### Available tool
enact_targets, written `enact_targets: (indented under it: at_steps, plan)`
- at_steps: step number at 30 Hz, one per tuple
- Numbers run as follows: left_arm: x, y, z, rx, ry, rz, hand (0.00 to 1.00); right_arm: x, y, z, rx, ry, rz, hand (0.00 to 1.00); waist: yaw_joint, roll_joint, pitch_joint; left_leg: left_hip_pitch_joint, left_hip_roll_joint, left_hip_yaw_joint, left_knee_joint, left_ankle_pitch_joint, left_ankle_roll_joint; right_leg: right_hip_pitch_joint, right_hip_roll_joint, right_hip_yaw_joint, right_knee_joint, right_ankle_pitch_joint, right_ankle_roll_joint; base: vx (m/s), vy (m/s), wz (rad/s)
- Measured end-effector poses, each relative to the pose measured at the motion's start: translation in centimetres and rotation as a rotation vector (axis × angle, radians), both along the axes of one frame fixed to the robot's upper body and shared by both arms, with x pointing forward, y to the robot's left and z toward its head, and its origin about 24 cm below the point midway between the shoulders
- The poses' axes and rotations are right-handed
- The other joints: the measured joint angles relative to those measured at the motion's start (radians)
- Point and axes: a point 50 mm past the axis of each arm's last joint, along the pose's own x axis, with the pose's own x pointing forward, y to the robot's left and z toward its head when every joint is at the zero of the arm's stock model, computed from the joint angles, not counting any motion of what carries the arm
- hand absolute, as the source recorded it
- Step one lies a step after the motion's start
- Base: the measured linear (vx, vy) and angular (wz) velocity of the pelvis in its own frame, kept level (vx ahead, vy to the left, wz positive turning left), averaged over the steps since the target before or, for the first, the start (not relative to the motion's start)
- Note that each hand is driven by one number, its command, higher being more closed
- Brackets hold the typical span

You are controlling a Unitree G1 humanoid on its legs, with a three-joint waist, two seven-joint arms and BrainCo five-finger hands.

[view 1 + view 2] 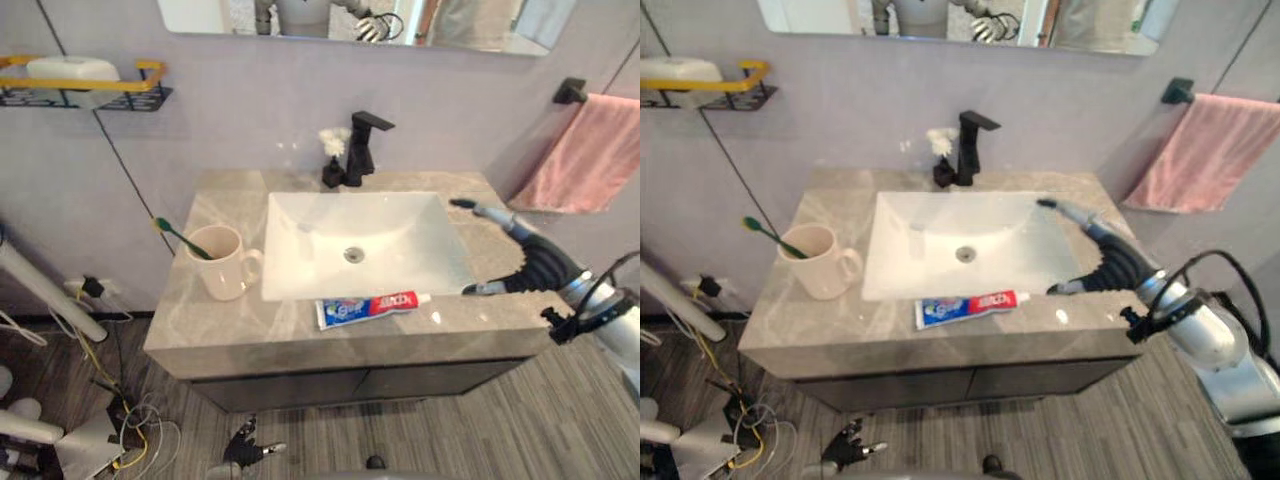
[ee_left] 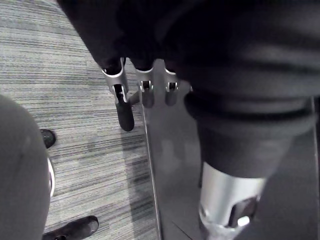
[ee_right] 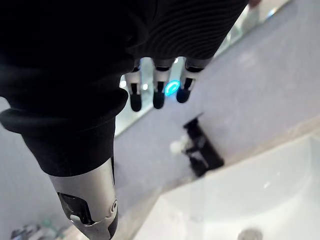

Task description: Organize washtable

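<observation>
Looking down through the left eye view, I see the toothpaste tube [image 1: 368, 307] lying flat on the desk [image 1: 210, 320], on the strip between the sink [image 1: 400, 235] and the front edge. The cup [image 1: 225, 265] with its toothbrush [image 1: 180, 236] stands left of the sink, well apart from the tube. My right hand [image 1: 522, 255] hovers over the sink's right rim, fingers spread, thumb apart, holding nothing. The left hand [image 1: 245, 447] hangs low by the floor.

In the left wrist view its fingers [image 2: 145, 92] hang straight and empty.

In the right wrist view the fingers point toward the faucet [image 3: 202, 150], nothing between them.

My worry is that the tube sits near the edge, so a shallow sideways reach could push it off the desk or into the sink. Its flat body may also slip out of a loose pinch.
</observation>
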Motion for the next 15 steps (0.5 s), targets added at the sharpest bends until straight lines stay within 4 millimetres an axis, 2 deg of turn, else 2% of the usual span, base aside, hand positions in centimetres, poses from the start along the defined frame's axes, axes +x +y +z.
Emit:
enact_targets:
  at_steps: [3,4,8,15]
  plan:
    - [0.3,-0.1,0.0,0.001,-0.004,-0.020,0.00,0.5,0.2,-1.9,-0.019,0.100,0.016,0.00,0.009,-0.002,0.001,0.000,-0.001,-0.024,0.000,0.000,0.000,0.020,-0.002,-0.036,-0.014,0.001,-0.002,0.00,-0.048,0.25]
    - [0.5,-0.3,0.1,0.001,-0.010,-0.037,0.00,0.5,0.2,-2.6,-0.031,0.142,0.021,0.00,0.024,-0.002,0.001,-0.003,0.000,-0.027,0.000,0.001,0.001,0.020,-0.002,-0.039,-0.015,0.001,-0.002,-0.01,-0.039,0.11]
    - [0.7,-0.4,0.2,-0.010,-0.026,-0.056,0.00,0.5,0.2,-4.7,-0.046,0.249,0.034,0.00,0.029,-0.005,0.004,-0.013,-0.001,-0.049,0.000,0.004,0.006,0.022,-0.003,-0.065,-0.016,0.001,-0.002,-0.02,-0.042,0.15]
    - [1.5,-0.6,0.3,-0.006,-0.038,-0.106,0.00,0.5,0.8,-6.5,-0.101,0.344,0.073,0.00,0.035,-0.009,0.029,-0.021,-0.007,-0.071,0.000,0.012,0.010,0.028,-0.009,-0.089,-0.018,0.001,-0.002,-0.04,-0.028,0.09]
